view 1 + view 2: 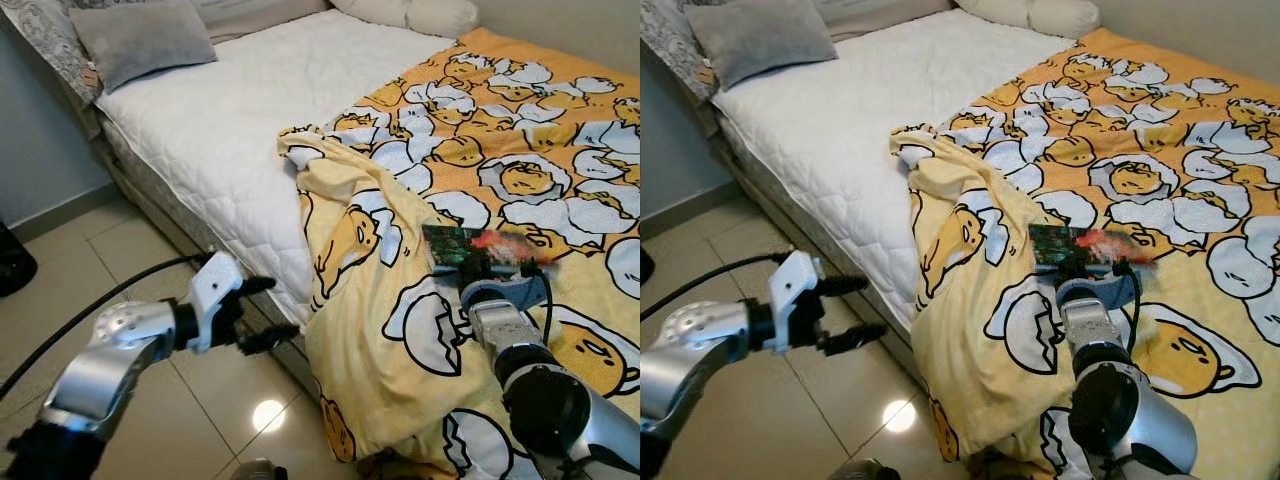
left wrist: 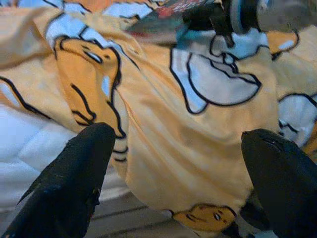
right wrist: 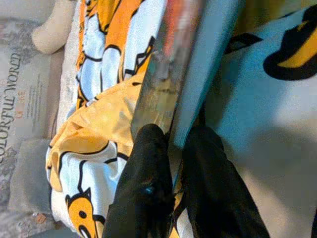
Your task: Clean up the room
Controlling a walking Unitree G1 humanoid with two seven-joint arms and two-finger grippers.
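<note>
A thin, colourful book (image 1: 470, 245) is held up above the yellow cartoon-egg blanket (image 1: 520, 150), near the blanket's rumpled edge. My right gripper (image 1: 482, 264) reaches over the blanket and is shut on the near edge of the book (image 3: 183, 59), one black finger (image 3: 148, 163) on each side of it. My left gripper (image 1: 280, 308) is open and holds nothing. It hovers over the tiled floor beside the bed, pointing at the blanket fold (image 2: 198, 148) that hangs over the mattress edge.
The white mattress (image 1: 230, 110) is bare on the left half, with a grey pillow (image 1: 145, 38) at its head and cream pillows (image 1: 420, 14) behind. The beige tile floor (image 1: 120, 250) runs along the bed. A dark object (image 1: 12, 262) sits at the far left.
</note>
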